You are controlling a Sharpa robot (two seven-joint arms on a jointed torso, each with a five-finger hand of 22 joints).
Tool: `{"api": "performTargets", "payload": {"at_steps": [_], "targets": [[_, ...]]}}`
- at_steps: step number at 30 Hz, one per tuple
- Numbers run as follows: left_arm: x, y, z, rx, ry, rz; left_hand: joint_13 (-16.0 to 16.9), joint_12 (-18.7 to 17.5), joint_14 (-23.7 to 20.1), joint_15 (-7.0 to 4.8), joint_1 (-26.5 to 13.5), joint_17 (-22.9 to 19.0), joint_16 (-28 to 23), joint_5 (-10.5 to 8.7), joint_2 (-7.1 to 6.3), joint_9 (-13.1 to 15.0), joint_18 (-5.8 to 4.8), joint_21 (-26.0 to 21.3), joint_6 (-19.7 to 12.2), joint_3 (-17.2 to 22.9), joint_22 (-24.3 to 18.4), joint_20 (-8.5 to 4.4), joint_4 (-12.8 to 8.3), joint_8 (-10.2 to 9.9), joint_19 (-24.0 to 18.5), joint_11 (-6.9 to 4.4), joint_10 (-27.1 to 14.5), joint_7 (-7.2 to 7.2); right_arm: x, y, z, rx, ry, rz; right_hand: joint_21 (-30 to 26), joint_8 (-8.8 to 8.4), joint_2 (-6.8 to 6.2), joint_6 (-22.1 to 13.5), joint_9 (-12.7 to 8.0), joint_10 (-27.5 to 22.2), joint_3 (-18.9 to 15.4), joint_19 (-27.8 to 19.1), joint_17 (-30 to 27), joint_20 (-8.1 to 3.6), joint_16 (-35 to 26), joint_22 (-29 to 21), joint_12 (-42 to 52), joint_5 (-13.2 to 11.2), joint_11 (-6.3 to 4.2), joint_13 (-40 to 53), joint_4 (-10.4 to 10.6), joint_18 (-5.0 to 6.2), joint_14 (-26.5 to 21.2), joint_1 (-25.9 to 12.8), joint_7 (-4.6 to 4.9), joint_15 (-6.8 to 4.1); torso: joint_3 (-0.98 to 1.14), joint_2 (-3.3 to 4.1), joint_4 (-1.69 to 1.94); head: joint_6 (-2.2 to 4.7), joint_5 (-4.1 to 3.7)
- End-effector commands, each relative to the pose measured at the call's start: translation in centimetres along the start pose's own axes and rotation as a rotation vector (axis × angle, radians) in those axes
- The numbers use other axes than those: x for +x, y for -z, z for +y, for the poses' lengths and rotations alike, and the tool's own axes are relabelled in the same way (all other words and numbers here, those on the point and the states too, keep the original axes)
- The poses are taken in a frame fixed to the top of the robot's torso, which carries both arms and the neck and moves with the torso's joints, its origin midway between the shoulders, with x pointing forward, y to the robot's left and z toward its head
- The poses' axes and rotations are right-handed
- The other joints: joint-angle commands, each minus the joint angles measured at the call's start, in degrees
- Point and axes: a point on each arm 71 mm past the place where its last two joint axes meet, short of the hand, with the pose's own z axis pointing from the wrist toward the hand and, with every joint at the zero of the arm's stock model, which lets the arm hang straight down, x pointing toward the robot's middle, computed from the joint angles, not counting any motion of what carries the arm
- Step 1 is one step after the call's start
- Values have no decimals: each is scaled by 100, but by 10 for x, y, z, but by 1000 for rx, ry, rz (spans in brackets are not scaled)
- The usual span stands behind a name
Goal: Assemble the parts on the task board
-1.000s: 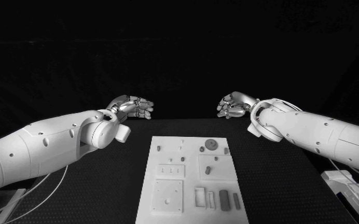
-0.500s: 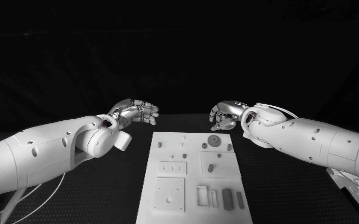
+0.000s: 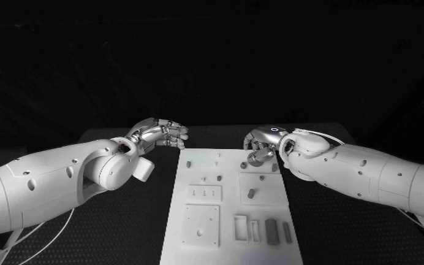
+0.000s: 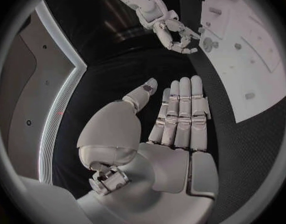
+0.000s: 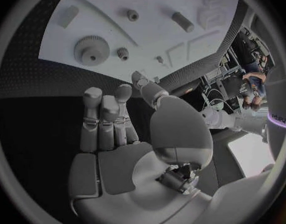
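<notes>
Hiding gear [image 3: 257, 161], maybe: right hand [image 3: 263, 141]

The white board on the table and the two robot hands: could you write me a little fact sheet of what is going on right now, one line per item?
Setting: black table with a white task board lying in its middle.
On the board: small grey parts, among them a large gear and a smaller gear.
Left hand: beside the board's far left corner, fingers straight and together, holding nothing.
Right hand: over the board's far end near the large gear, holding nothing.
Task status: no part is picked up yet.
</notes>
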Motion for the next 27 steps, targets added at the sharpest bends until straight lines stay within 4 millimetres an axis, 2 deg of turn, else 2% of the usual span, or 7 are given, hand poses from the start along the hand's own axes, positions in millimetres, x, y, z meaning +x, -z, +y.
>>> {"api": "performTargets", "payload": {"at_steps": [1,5,9,14,27], "targets": [[3,0,-3,16,1,19,-5,-34,5,38,-45,10,-35,29,-13,-6,-62,-37,12,-40,-7,-50,-1,-39,-3,24,8,37,5,0,0,2,40,26,19,-34,36,84,18,-131,40,-168,35,36,22,134,-48,-17,25,125,-7,175,-136,1,12,15,9,108,20,-9,-12],[3,0,-4,17,1,19,-4,-42,5,39,-51,16,-43,29,-12,-7,-66,-42,13,-41,-8,-53,1,-44,-4,25,12,38,11,0,2,0,46,41,121,-51,49,129,28,-144,20,-212,83,55,118,134,-25,-19,21,264,-1,175,-173,0,7,13,18,195,28,-7,-28],[2,0,-3,16,1,17,-2,-53,6,40,-57,24,-53,29,-10,-9,-72,-47,13,-41,-9,-56,2,-49,-4,26,15,39,13,0,2,-1,49,46,173,-61,58,142,30,-127,14,-208,98,51,164,134,-6,-19,17,319,-1,175,-161,0,3,10,21,240,25,0,-31],[2,1,-4,16,2,19,-1,-61,6,40,-62,29,-60,29,-11,-10,-76,-51,13,-41,-9,-59,2,-54,-4,27,17,40,15,-1,1,4,58,47,281,-88,71,161,34,-95,6,-211,122,37,259,132,28,-19,14,436,2,175,-145,-8,1,8,19,279,29,18,-48],[3,2,-8,21,5,23,3,-83,7,43,-82,46,-81,29,-15,-13,-86,-61,11,-46,-10,-65,7,-67,-3,28,25,43,15,-4,2,6,64,42,318,-110,127,187,42,-51,27,-242,143,32,359,114,60,-19,7,538,11,175,-122,-21,-6,4,19,378,72,41,-69]]}}
